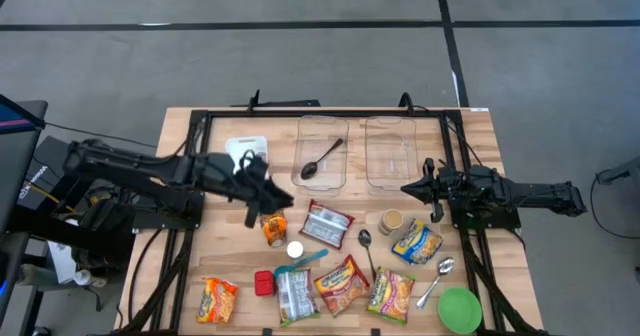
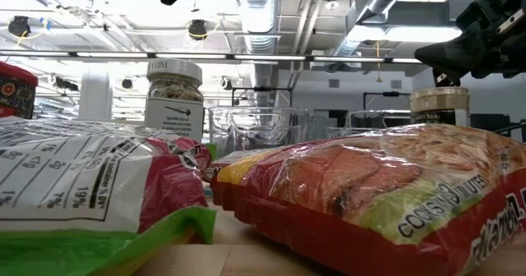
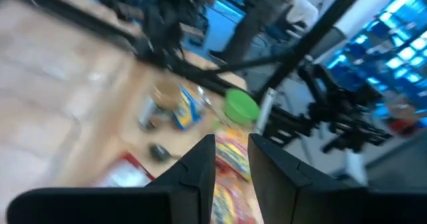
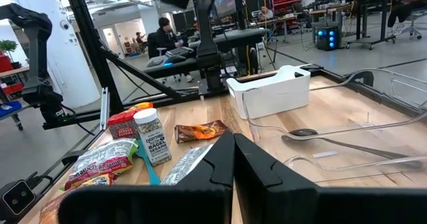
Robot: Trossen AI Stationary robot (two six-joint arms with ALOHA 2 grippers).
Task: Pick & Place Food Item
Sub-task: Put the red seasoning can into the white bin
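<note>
I have the left gripper [image 1: 270,198] up above the wooden table [image 1: 190,266], just behind the orange-red snack pack [image 1: 274,230] that lies beside the white-capped spice jar [image 1: 294,249]. Its fingers [image 3: 200,167] stand a narrow slot apart with nothing between them, as the left wrist view shows. I cannot say which food item is meant; the snack pack is the nearest candidate.

To do this step well, I judge I should widen the fingers before descending, centre them over the pack's short axis, and come straight down, since the spice jar sits close on the side away from the clear trays and could be knocked over. The nearer clear tray [image 1: 322,151], holding a black spoon [image 1: 320,162], looks like a likely drop point.

The right gripper [image 1: 408,188] waits with its fingers pressed together near the second clear tray [image 1: 390,151].

Readable writing: the spice jar label reads "BAGEL SESAME" in the right wrist view; a noodle packet [image 2: 386,198] shows "COOKS IN 3 MINUTES" in the low view.
</note>
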